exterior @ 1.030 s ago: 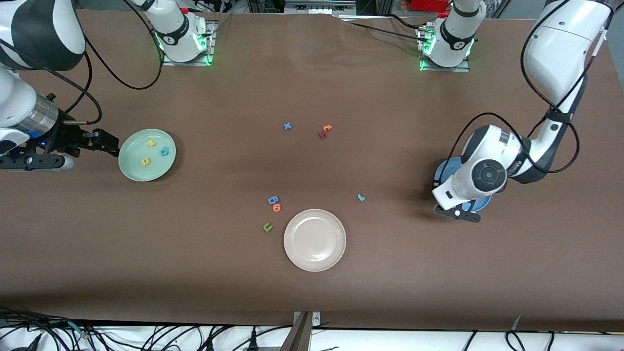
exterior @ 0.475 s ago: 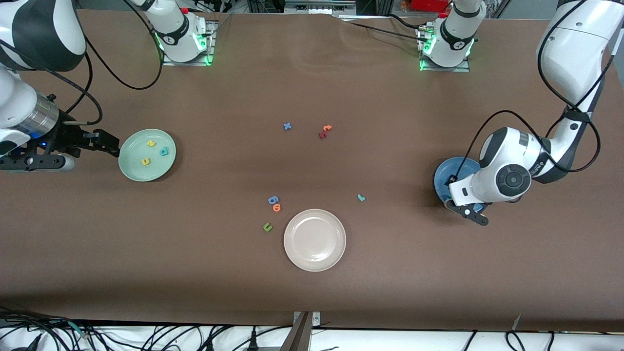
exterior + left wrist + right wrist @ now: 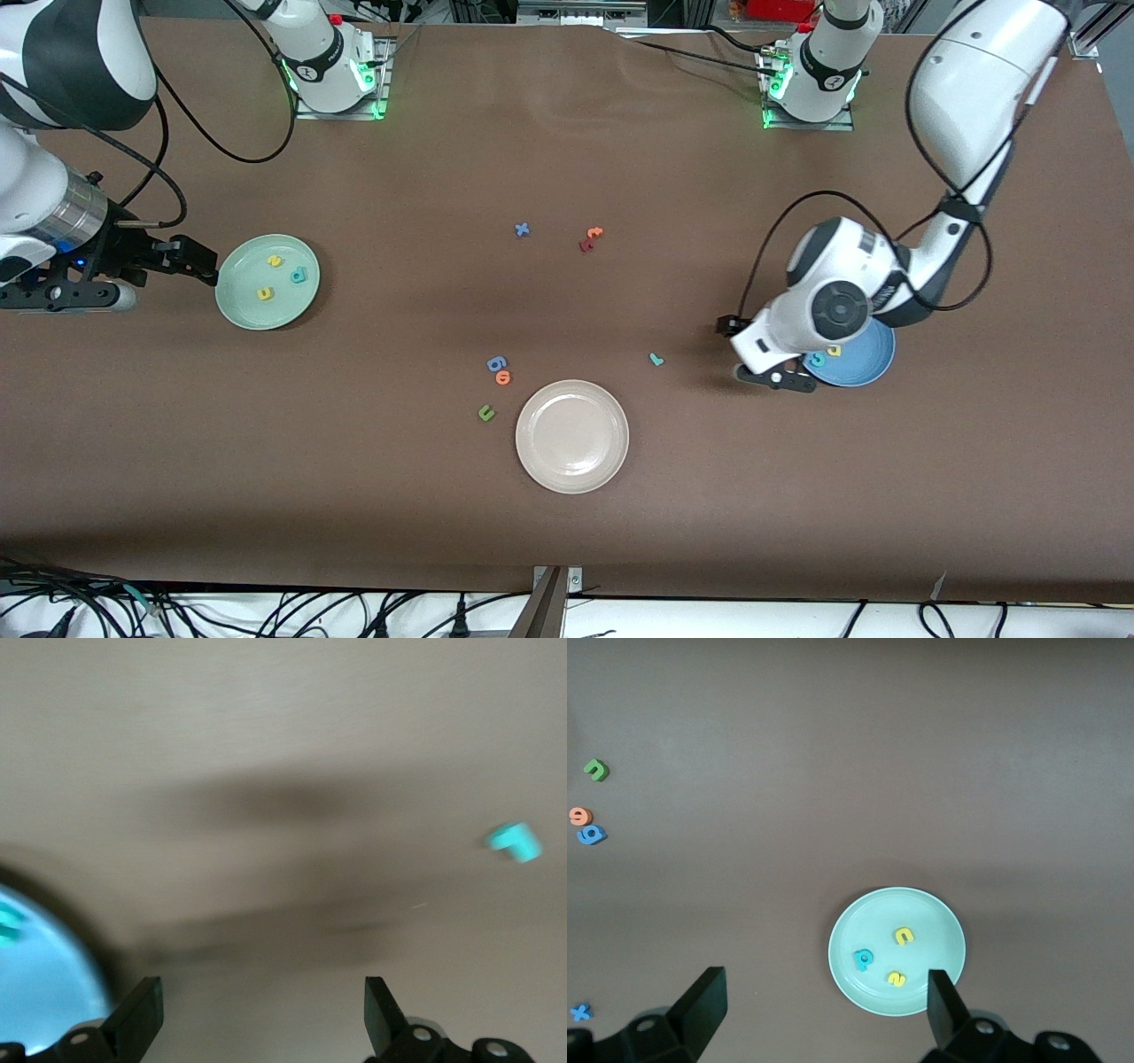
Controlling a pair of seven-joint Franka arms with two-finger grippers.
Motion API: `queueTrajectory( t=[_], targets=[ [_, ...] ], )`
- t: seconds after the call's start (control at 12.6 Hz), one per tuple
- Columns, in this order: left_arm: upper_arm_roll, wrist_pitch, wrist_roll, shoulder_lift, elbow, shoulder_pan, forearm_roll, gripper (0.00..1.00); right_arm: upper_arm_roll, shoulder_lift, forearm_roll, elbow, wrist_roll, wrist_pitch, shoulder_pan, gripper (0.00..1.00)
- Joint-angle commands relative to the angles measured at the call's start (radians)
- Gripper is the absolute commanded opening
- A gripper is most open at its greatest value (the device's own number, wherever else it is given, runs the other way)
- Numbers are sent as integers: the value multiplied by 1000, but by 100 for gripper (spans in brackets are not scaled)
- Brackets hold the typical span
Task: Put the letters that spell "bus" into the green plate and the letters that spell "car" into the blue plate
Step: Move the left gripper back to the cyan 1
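- Left tool (image 3: 769,353): fingers spread wide, empty, over the brown table (image 3: 567,159) just beside the round medium-blue plate (image 3: 855,361).
- Blue plate, shallow rim, partly hidden by the left wrist; teal foam "c" (image 3: 817,360) and yellow foam "a" (image 3: 834,351) lie in it.
- Teal foam "r" (image 3: 656,359) lies on the table, between the blue plate and the cream-beige plate (image 3: 572,436).
- Right tool (image 3: 199,262): fingers wide, empty, waiting beside the pale mint-green plate (image 3: 267,282).
- Green plate holds teal "b" (image 3: 864,958), yellow "u" (image 3: 904,936), yellow "s" (image 3: 897,979).

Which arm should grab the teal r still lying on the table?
Left. Its open left gripper hangs beside the blue plate, close to the teal r. The right gripper waits open by the green plate.
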Motion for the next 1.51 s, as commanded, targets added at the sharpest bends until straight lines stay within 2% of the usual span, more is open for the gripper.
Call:
queueTrajectory(
  t=[0.0,0.32,0.63,1.03,1.43],
  targets=[
    [10,1,-168,64,85,-71,-25,100,8,8,15,18,-8,-3,-10,100],
    [11,154,-406,123,93,-151,-19,100,8,8,15,18,-8,-4,-10,100],
    [25,159,-515,182,176,-214,-12,100,8,8,15,18,-9,-3,-10,100],
    [143,159,-537,192,207,-323,-12,99,8,8,20,18,-9,-3,-11,100],
    [154,159,-537,192,207,-342,-9,78,6,8,38,18,-9,-3,-13,100]
  ],
)
